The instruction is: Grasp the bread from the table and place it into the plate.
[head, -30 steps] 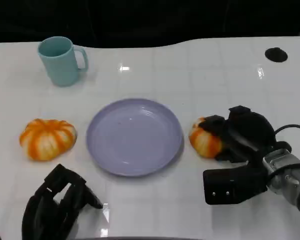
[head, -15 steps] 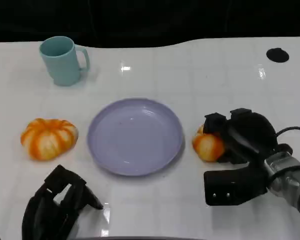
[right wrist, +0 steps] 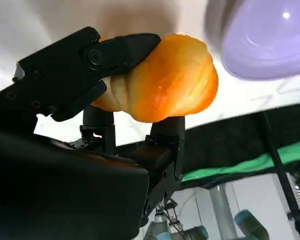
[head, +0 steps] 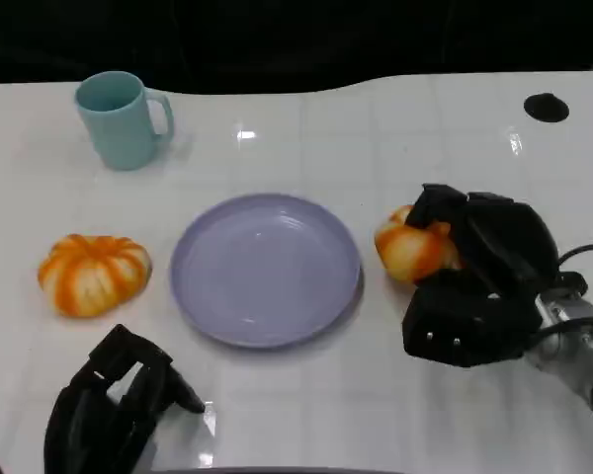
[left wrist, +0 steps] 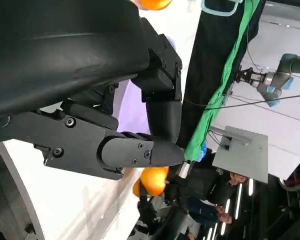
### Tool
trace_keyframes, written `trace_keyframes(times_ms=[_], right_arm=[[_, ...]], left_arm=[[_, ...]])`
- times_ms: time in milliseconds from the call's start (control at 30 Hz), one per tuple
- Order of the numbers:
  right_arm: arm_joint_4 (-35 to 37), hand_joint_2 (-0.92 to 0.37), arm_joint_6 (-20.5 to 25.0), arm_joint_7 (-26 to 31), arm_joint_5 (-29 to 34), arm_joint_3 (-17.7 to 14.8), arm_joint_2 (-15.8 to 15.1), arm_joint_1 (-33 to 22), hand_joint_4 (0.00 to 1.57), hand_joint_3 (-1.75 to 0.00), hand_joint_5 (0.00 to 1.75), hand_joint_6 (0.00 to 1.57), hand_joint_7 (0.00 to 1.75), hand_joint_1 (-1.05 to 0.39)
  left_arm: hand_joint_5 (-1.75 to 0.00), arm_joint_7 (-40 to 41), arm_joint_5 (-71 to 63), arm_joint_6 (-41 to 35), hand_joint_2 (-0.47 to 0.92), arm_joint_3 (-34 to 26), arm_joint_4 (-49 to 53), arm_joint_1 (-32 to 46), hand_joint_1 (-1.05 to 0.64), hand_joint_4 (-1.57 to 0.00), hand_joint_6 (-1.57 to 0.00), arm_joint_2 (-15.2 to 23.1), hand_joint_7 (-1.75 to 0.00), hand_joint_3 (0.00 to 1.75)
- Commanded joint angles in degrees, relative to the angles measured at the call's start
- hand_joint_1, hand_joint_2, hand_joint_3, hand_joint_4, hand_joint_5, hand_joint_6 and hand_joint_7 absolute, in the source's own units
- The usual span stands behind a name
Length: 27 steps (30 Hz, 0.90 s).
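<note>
Right now my right hand (head: 479, 281) is clamped around the bread (head: 413, 249), fingers wrapped over its orange crust, holding it just beside the right rim of the purple plate (head: 265, 269). My left hand (head: 114, 400) rests near the table's (head: 395, 128) front edge, fingers curled in on nothing.

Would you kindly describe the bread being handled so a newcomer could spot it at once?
Start at the lilac plate mid-table. Just beside its right rim sits an orange-and-cream bread roll, gripped by the right robot hand. The similar roll left of the plate lies untouched.
</note>
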<state>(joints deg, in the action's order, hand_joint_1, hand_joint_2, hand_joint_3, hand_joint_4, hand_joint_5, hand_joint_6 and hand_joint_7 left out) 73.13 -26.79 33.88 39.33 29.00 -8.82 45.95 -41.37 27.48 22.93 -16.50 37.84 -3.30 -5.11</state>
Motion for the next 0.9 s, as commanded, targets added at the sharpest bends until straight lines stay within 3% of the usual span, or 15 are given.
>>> trace_keyframes(times_ms=[33,200,433,767,800,900], right_arm=[[-2.2,-0.75,-2.5,0.7,-1.2,-1.2,0.7,2.2,0.92,-0.81,1.75,0.65,1.75,-0.31],[-3.8,-0.59,-3.7,0.4,-0.5,-0.7,2.2,3.5,0.91,-1.07,1.75,0.68,1.75,-0.26],[-4.5,-0.52,-3.2,-0.6,1.2,0.9,5.2,6.0,0.92,-1.15,1.75,0.69,1.75,-0.25],[-3.4,-0.52,-2.4,-0.4,5.0,4.8,9.4,8.4,0.87,-1.11,1.75,0.68,1.72,-0.24],[-3.1,-0.57,-2.1,-0.2,5.4,5.2,9.7,8.7,0.86,-0.97,1.75,0.65,1.74,-0.23],[-2.6,-0.6,-1.3,0.7,6.0,6.0,10.4,9.3,0.85,-0.87,1.75,0.63,1.75,-0.22]], left_arm=[[-1.75,-0.1,0.5,-0.8,0.92,-0.1,-0.3,0.1,-0.54,-0.61,-0.5,0.5,-1.49,0.27],[-1.75,0.4,0.3,-0.8,0.92,-0.2,-0.6,0.3,-0.54,-0.61,-0.52,0.4,-1.48,0.26],[-1.75,0.1,-0.3,-0.1,0.92,-0.1,-0.9,0.8,-0.54,-0.61,-0.51,0.7,-1.49,0.28],[-1.75,0.4,0.1,-0.5,0.92,-0.4,-1.3,1.3,-0.54,-0.6,-0.5,0.4,-1.5,0.28],[-1.75,0.4,0.1,-0.6,0.92,-0.4,-1.3,1.3,-0.55,-0.61,-0.5,0.4,-1.51,0.27],[-1.75,0.3,0.2,-0.9,0.92,-0.4,-1.4,1.2,-0.55,-0.61,-0.5,0.4,-1.51,0.26]])
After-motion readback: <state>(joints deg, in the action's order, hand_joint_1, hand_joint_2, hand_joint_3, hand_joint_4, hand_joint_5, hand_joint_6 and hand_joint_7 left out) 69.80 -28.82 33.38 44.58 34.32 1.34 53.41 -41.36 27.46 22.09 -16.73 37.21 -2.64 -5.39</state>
